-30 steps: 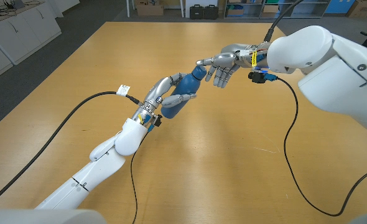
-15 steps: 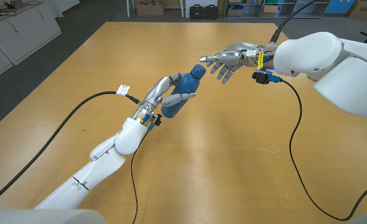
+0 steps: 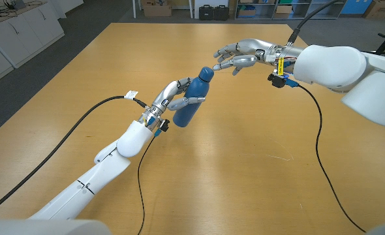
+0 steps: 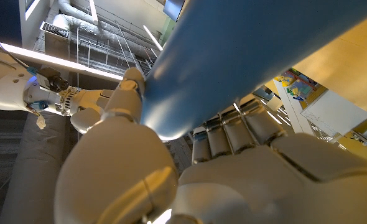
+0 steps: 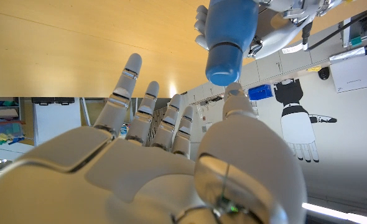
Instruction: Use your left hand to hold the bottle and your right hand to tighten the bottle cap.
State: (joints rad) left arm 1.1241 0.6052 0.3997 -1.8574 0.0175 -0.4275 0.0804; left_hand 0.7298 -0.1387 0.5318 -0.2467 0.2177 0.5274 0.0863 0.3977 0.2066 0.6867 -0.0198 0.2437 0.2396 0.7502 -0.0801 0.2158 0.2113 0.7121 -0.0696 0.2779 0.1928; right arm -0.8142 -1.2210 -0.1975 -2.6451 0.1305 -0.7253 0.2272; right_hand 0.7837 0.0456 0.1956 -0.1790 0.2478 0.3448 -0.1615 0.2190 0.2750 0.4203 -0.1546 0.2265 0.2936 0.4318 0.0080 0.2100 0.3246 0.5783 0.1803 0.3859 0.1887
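Note:
My left hand (image 3: 169, 99) grips the body of a blue bottle (image 3: 187, 106) and holds it tilted above the wooden table, cap (image 3: 205, 73) pointing up and away from me. The left wrist view has the bottle (image 4: 233, 56) lying across my left hand (image 4: 202, 180), fingers wrapped around it. My right hand (image 3: 241, 55) hovers just beyond and to the right of the cap, fingers spread and holding nothing. In the right wrist view the cap (image 5: 224, 67) sits just past the thumb of my right hand (image 5: 158, 168); I cannot tell if they touch.
The wooden table (image 3: 245, 163) stretches wide around both arms. A black cable (image 3: 313, 150) loops over the table from the right wrist, and another with a white tag (image 3: 130, 94) trails from the left wrist. Cabinets (image 3: 16, 32) stand off the table's left.
My right hand has come off the cap, spread its fingers and drawn back up and to the right. My left hand has raised the bottle to a steeper tilt.

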